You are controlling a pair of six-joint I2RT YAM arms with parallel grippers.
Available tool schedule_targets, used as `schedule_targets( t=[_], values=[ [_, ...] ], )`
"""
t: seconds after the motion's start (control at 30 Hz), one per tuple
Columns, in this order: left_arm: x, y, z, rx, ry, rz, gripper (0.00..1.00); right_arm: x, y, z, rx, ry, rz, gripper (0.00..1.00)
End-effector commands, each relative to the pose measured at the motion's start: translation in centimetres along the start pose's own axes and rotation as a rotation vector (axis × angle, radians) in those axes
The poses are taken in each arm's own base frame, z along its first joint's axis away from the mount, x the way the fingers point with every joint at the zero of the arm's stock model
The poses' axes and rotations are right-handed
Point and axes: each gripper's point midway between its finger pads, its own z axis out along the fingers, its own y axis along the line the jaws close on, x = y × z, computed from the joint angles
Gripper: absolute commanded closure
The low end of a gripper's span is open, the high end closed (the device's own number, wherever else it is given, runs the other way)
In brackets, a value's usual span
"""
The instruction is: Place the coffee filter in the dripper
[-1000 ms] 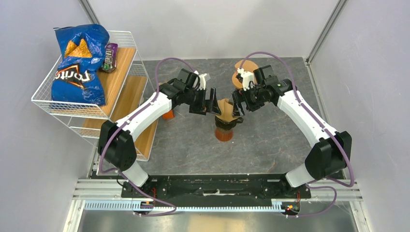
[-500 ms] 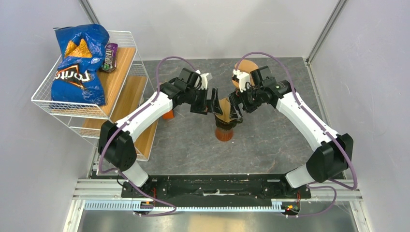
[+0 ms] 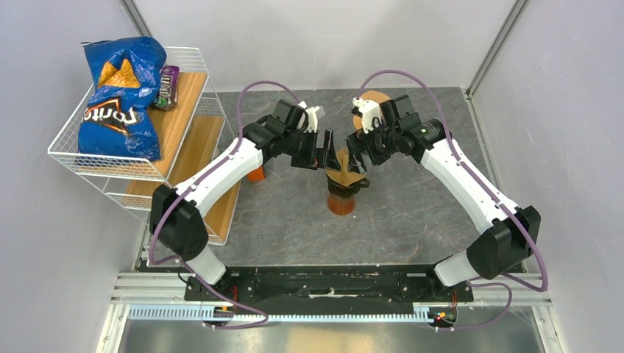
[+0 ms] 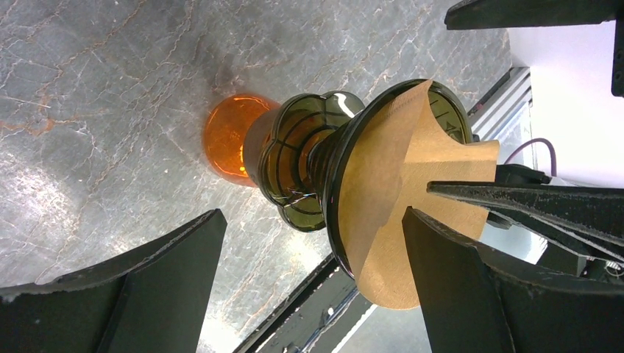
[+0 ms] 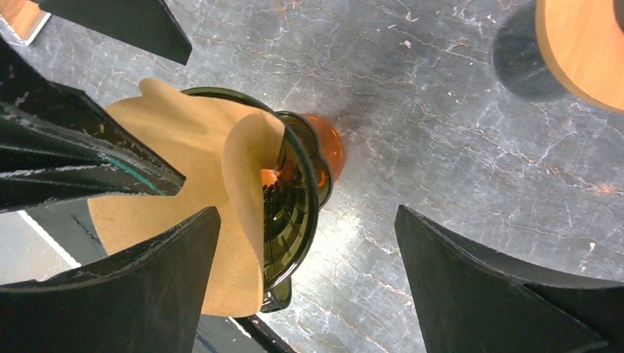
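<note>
Both the left claw (image 4: 310, 217) and right claw (image 5: 307, 213) are staying wide apart and backing off a little from a moment ago. I am seeing the filter (image 3: 340, 160) sitting in the dripper (image 3: 340, 187) on the counter (image 3: 412, 213), half folded, probably needing a push.

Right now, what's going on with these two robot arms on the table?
Both arms reach over a dark glass dripper standing on an orange cup mid-table. A brown paper coffee filter sits in the dripper's mouth, partly folded and sticking out past the rim. The left gripper and right gripper are open on either side, and neither grips it.
</note>
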Motion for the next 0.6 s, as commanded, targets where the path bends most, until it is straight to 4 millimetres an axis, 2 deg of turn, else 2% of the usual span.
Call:
schedule_targets(
  t=[0.0, 0.3, 0.57],
  values=[
    [-1.3, 0.2, 0.0, -0.025, -0.033, 0.044, 0.01, -2.0, -1.3, 0.2, 0.062, -0.050, -0.018, 0.04],
    [-0.1, 1.7, 0.3, -0.059, -0.001, 0.018, 0.01, -1.0, -3.2, 0.2, 0.150, -0.017, -0.010, 0.06],
    [0.2, 2.0, 0.1, -0.072, 0.002, 0.022, 0.01, -0.3, -3.6, -0.3, 0.178, -0.003, -0.018, 0.07]
  ],
)
